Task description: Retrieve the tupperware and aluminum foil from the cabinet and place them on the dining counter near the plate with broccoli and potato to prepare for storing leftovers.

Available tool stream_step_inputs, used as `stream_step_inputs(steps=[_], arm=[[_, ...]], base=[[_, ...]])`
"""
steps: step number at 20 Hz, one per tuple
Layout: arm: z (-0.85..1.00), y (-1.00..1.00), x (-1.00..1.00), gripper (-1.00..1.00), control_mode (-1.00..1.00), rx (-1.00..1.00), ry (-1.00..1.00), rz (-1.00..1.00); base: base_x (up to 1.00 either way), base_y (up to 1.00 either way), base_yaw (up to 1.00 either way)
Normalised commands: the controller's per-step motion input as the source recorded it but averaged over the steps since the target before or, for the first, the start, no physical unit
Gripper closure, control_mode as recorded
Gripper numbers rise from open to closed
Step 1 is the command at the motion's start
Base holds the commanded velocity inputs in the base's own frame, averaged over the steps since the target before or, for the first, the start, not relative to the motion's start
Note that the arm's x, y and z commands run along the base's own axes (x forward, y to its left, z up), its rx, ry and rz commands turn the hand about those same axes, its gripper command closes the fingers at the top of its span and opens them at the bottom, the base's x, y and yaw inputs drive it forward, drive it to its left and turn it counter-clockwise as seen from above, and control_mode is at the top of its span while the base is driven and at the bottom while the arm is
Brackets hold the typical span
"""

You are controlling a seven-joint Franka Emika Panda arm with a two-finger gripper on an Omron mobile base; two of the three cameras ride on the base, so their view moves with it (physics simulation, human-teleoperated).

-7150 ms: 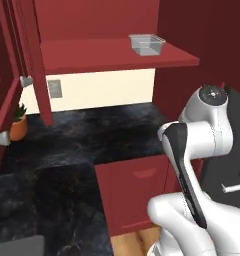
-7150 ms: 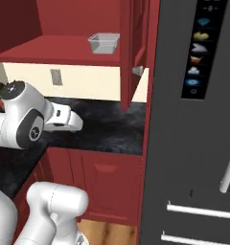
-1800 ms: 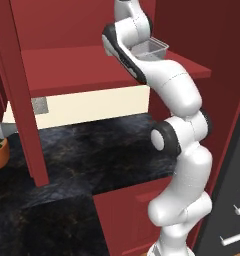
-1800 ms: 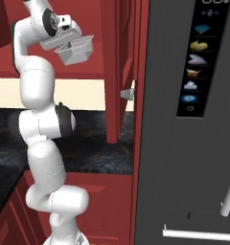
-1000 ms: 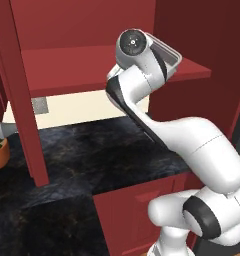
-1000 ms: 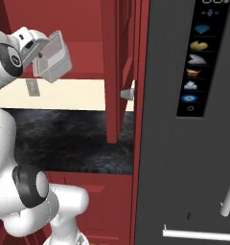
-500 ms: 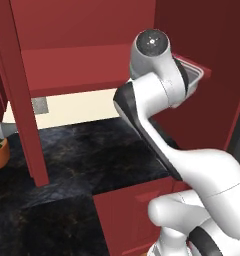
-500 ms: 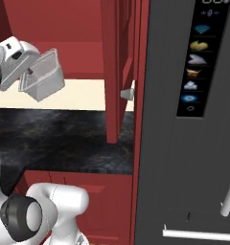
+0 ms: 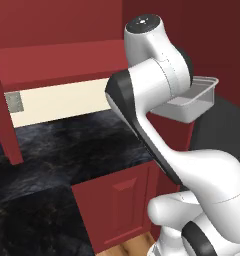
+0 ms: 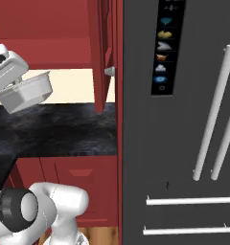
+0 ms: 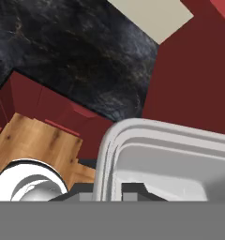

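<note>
My gripper (image 11: pixel 107 190) is shut on the near rim of the tupperware (image 11: pixel 170 159), a shallow grey-clear container, and holds it in the air. In the left base view the tupperware (image 9: pixel 194 100) sticks out to the right from behind the arm's upper link, level with the cabinet shelf (image 9: pixel 67 57) and away from it. From the right base view the tupperware (image 10: pixel 26 93) hangs tilted under the white hand, above the wall counter. The aluminum foil, the dining counter and the plate with broccoli and potato are out of view.
A black marbled wall counter (image 9: pixel 67 145) runs under the cabinet, over red drawer units (image 9: pixel 122 200). A tall dark fridge (image 10: pixel 184 143) with pale handles stands on the right. The open cabinet door (image 10: pixel 101 43) hangs beside it. Wood floor (image 11: pixel 34 145) lies below.
The arm has swung the tupperware out from the cabinet shelf, down and to the right. Both base views have shifted, so the base itself has moved. The grip stays shut.
</note>
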Motion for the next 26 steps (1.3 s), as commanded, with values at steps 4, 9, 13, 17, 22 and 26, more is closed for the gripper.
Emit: stream_step_inputs(steps=[4, 9, 13, 17, 22, 26], arm=[[0.00, 0.00, 0.00, 1.00, 1.00, 0.00, 0.00, 0.00], [0.00, 0.00, 0.00, 1.00, 1.00, 0.00, 0.00, 0.00], [0.00, 0.00, 0.00, 1.00, 1.00, 0.00, 0.00, 0.00], [0.00, 0.00, 0.00, 1.00, 1.00, 0.00, 0.00, 0.00], [0.00, 0.00, 0.00, 1.00, 1.00, 0.00, 0.00, 0.00], [0.00, 0.00, 0.00, 1.00, 1.00, 0.00, 0.00, 0.00]], base=[[-1.00, -0.69, -0.48], [-0.75, -0.31, -0.70], [-0.02, -0.11, -0.94], [0.00, 0.00, -0.96], [0.40, 0.07, -0.73], [0.80, 0.35, -0.60]])
